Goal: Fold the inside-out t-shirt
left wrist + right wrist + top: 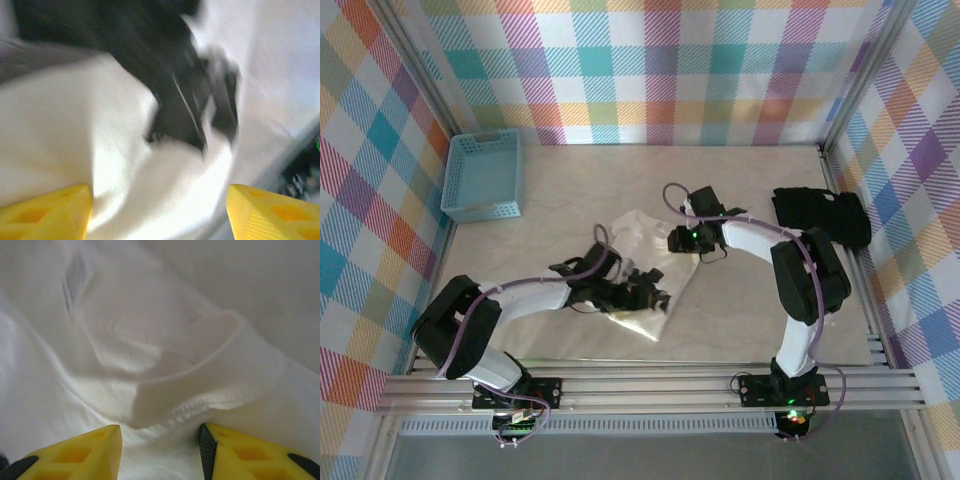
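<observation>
The inside-out t-shirt (pixel 645 262) lies crumpled in the middle of the table, white with a black print. My left gripper (pixel 648 293) sits over its near part. In the left wrist view, which is blurred, its yellow fingers (pixel 45 212) stand wide apart, and the left gripper (pixel 160 215) is open with a mound of the t-shirt (pixel 150 190) bunched between them. My right gripper (pixel 686 240) is at the shirt's far right edge. It is open (pixel 160 455), its fingers (pixel 80 455) either side of a stitched hem fold (pixel 200 402) of the t-shirt.
A blue basket (pixel 482 177) stands at the back left. A black folded garment (pixel 820 218) lies at the right by the wall. Checked walls close in three sides. A dark blurred print (pixel 185 100) lies on the cloth in the left wrist view.
</observation>
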